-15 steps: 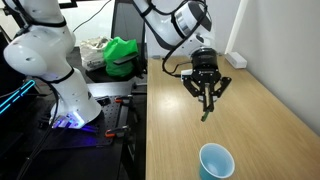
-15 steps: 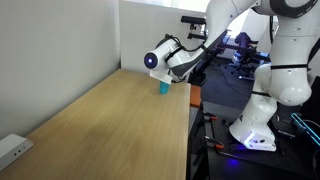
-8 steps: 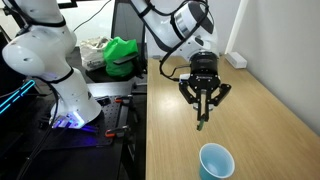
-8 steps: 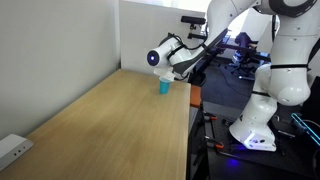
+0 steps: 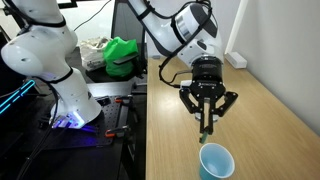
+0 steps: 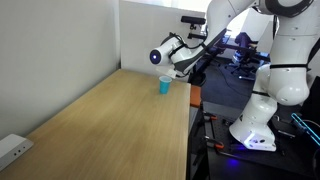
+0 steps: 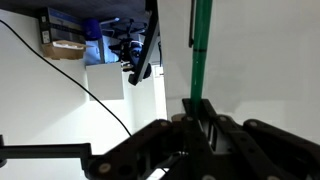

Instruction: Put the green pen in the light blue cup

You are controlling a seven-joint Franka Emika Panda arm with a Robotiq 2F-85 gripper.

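Observation:
My gripper (image 5: 207,118) is shut on the green pen (image 5: 205,131), which hangs almost upright from the fingers. The pen's tip is well above the rim of the light blue cup (image 5: 216,161), which stands upright near the front of the wooden table. In an exterior view the cup (image 6: 164,85) shows at the table's far edge with the gripper (image 6: 166,66) right above it. In the wrist view the green pen (image 7: 202,48) runs up from the closed fingers (image 7: 200,112) against a white wall.
The wooden table (image 5: 250,110) has a white power strip (image 5: 237,59) at its far end by the wall, which also shows in an exterior view (image 6: 12,150). My own arm's white base (image 5: 50,60) and a green object (image 5: 122,55) stand beside the table.
My gripper has moved with the pen toward the cup and slightly higher; the pen tip still hangs well above the cup's rim.

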